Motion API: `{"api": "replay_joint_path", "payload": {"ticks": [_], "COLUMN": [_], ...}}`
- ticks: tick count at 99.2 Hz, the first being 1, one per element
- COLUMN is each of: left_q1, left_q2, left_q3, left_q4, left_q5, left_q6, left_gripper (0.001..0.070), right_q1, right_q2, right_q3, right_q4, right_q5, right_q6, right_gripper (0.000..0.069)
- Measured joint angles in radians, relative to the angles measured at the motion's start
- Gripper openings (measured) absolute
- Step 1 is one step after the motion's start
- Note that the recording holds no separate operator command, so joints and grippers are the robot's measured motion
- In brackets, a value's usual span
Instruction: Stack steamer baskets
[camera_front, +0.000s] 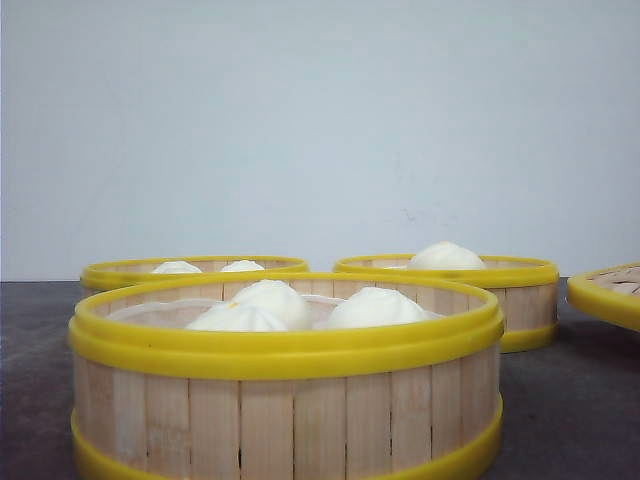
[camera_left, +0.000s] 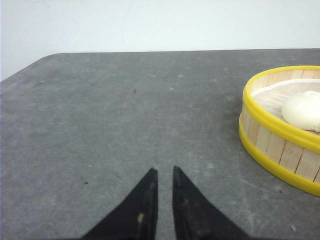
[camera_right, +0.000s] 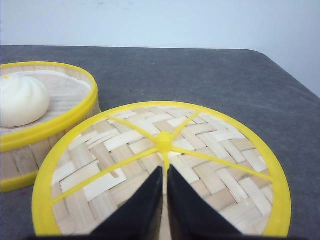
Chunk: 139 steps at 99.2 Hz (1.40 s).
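Note:
Three steamer baskets with pale slat walls and yellow rims stand on the dark table. The nearest steamer basket holds three white buns. A second basket sits back left and a third back right, each with buns. My left gripper is shut and holds nothing, low over bare table, with a basket off to one side. My right gripper is shut over a woven bamboo lid, its tips just short of the yellow hub. Another basket stands beside that lid. Neither gripper shows in the front view.
The woven lid with its yellow rim lies at the far right of the table, beside the back right basket. The grey table ends at a pale wall behind. White buns fill the baskets.

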Motion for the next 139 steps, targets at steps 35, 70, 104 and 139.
{"api": "replay_joint_path", "payload": {"ticks": [35,70,104,139], "left_q1": [0.0,0.0,0.0,0.0], "left_q2": [0.0,0.0,0.0,0.0], "left_q3": [0.0,0.0,0.0,0.0], "left_q4": [0.0,0.0,0.0,0.018], "left_q5": [0.0,0.0,0.0,-0.001], "left_q6": [0.0,0.0,0.0,0.111], "left_gripper": [0.0027,0.0027,0.0027,0.0027], "right_q1": [0.0,0.0,0.0,0.0], "right_q2": [0.0,0.0,0.0,0.0], "right_q3": [0.0,0.0,0.0,0.0], "right_q4": [0.0,0.0,0.0,0.0], "right_q5": [0.0,0.0,0.0,0.0], "right_q6": [0.0,0.0,0.0,0.0], "right_gripper": [0.0011,0.0011,0.0011,0.0011]}}
